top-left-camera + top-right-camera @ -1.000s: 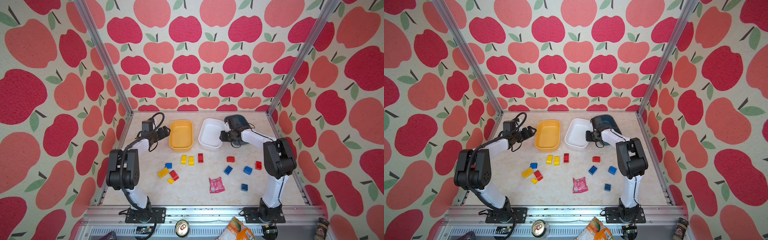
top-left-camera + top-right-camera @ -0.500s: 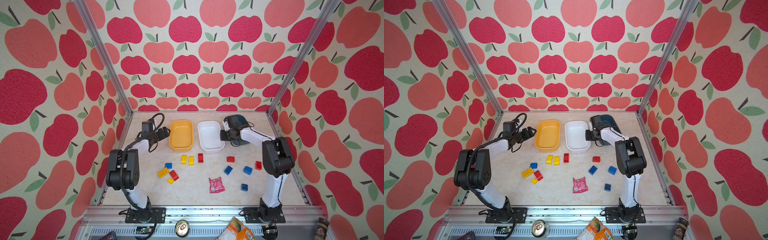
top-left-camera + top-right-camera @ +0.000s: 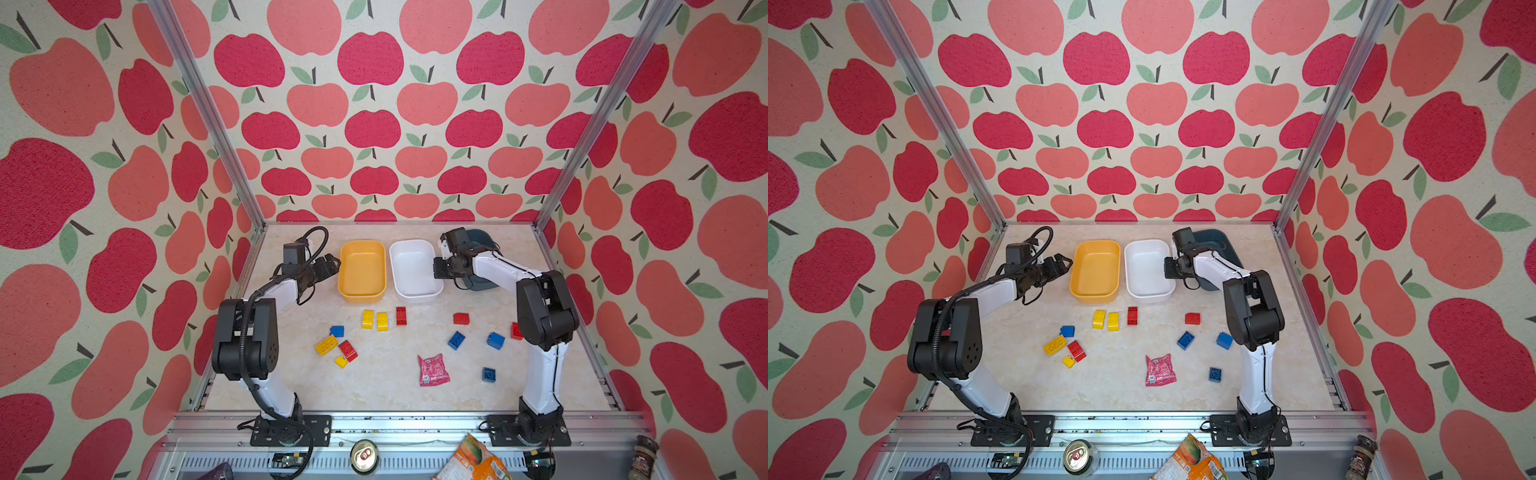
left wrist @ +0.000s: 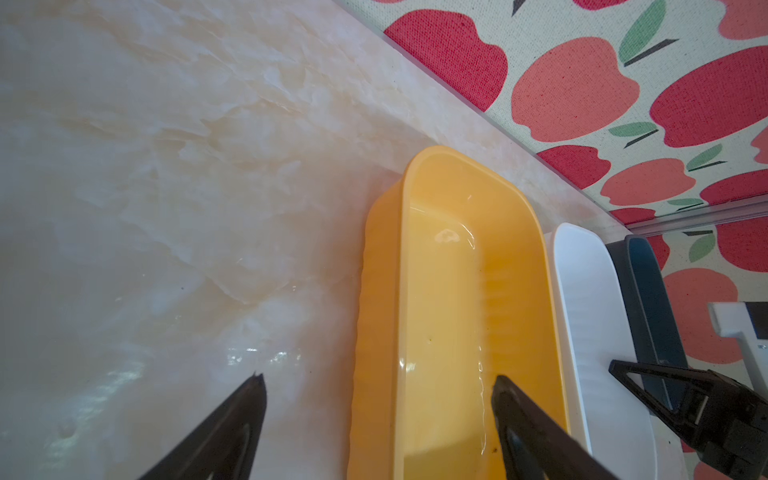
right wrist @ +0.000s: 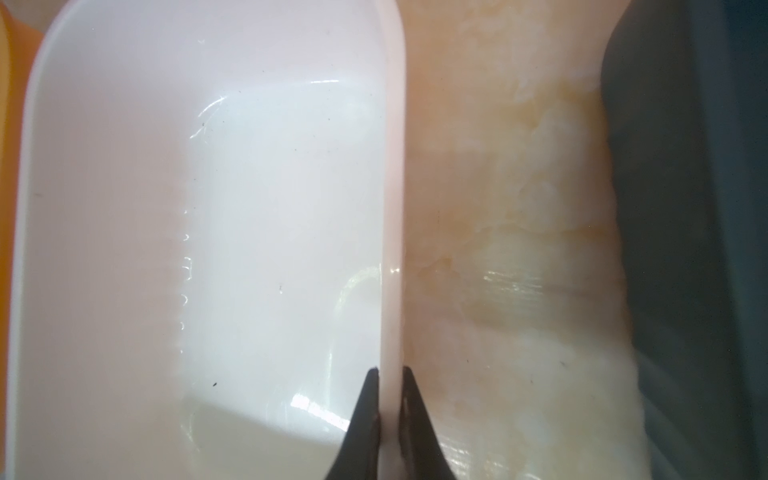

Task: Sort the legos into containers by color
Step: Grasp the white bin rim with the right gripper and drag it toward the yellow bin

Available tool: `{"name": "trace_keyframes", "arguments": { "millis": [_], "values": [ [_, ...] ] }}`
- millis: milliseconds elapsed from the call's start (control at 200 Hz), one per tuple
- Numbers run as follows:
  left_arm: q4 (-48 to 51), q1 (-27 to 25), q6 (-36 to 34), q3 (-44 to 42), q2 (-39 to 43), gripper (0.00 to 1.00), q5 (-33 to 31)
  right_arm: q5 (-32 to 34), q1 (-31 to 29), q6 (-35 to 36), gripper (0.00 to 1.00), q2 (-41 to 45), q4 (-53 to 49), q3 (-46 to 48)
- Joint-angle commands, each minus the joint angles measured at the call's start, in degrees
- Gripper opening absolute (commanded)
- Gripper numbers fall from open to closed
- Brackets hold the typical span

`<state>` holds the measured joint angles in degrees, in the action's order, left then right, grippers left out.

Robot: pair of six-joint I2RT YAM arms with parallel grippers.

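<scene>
since a second ago the white bin (image 3: 413, 266) has been swung beside the yellow-orange bin (image 3: 361, 266) at 12 o'clock; its 3 o'clock rim is pinched in the right claw (image 5: 390, 370). the left claw (image 4: 379, 377) is wide open, empty. legos (image 3: 368, 319) lie unsorted toward 6 o'clock. bin placement is judged in hand; release, then a lego pick, is called for.

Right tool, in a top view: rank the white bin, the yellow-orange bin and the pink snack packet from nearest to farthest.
1. The white bin: the right tool is shut on its right-hand wall.
2. The yellow-orange bin: next over, on the left of that bin.
3. The pink snack packet: well forward, toward the front of the table.
</scene>
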<state>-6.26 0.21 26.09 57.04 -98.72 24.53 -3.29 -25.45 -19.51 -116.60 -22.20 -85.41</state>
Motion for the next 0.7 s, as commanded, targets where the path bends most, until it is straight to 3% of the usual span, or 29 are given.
{"name": "trace_keyframes", "arguments": {
  "millis": [0, 695],
  "values": [
    [-0.6, 0.5, -0.5, -0.7, 1.5, 0.87, 0.6, 0.4, -0.5, -2.2, 0.08, -1.6, -1.7, -1.5],
    [-1.1, 0.8, -0.4, -1.5, 1.6, 0.87, 0.4, -1.8, -2.5, -8.0, 0.08, -2.7, -0.8, -1.7]
  ]
}}
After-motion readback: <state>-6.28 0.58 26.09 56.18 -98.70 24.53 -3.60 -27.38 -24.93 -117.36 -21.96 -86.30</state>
